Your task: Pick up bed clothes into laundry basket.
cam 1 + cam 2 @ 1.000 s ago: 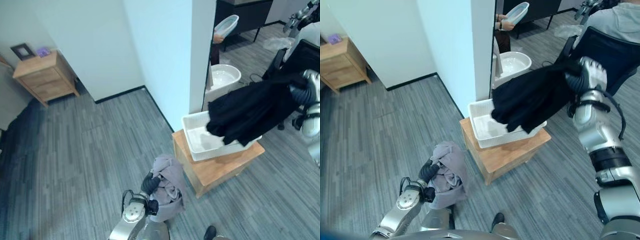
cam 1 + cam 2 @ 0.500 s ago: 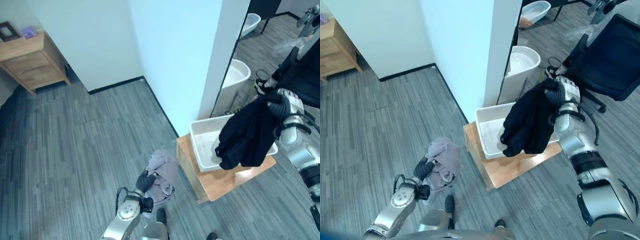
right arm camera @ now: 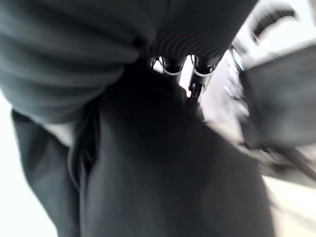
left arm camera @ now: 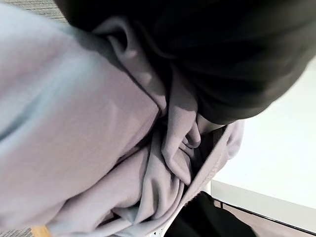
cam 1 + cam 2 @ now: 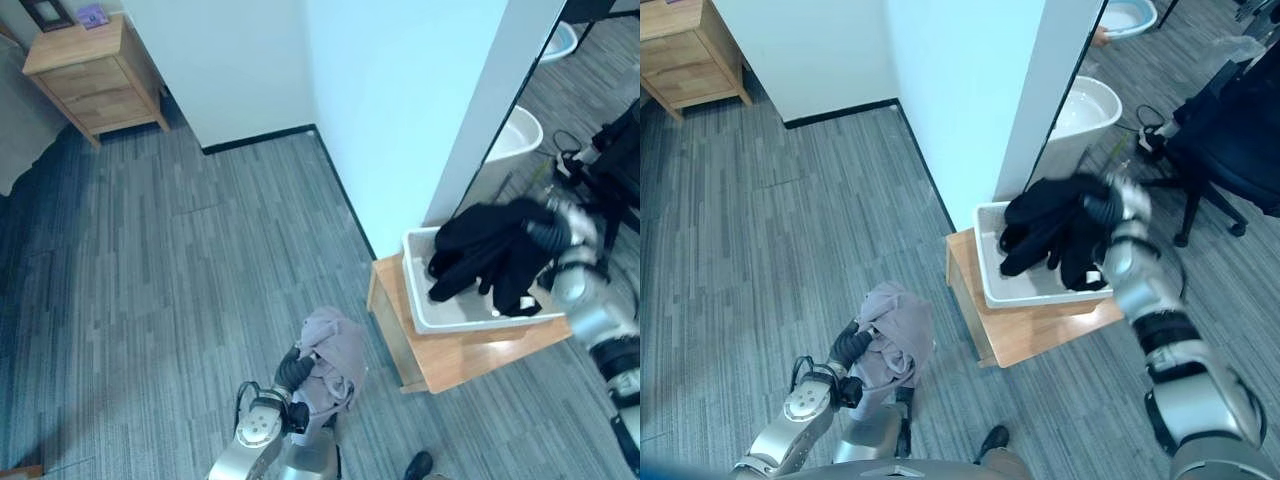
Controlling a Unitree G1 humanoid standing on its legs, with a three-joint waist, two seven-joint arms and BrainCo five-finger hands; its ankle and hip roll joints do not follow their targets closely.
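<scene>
My left hand (image 5: 291, 368) hangs low in front of me, shut on a bunched lilac-grey garment (image 5: 334, 355) that droops over the carpet; the left wrist view shows the same cloth (image 4: 98, 148) crumpled under the hand's dark cover. A white laundry basket (image 5: 455, 318) stands on a low wooden table (image 5: 450, 352) to the right. My right hand (image 5: 1110, 210) reaches over the basket, shut on a black garment (image 5: 1048, 225) whose folds hang down inside it and over its far rim. In the right wrist view the black cloth (image 3: 173, 173) covers the fingers.
A white wall corner (image 5: 420, 100) rises just behind the basket. Beyond it are a white tub (image 5: 1080, 105) and a black office chair (image 5: 1230, 140). A wooden nightstand (image 5: 90, 70) stands at the far left beside a bed edge (image 5: 18, 140). Grey carpet lies between.
My right hand has brought the black garment down from above the basket into it. The camera has shifted. The left hand keeps hold of the lilac garment.
</scene>
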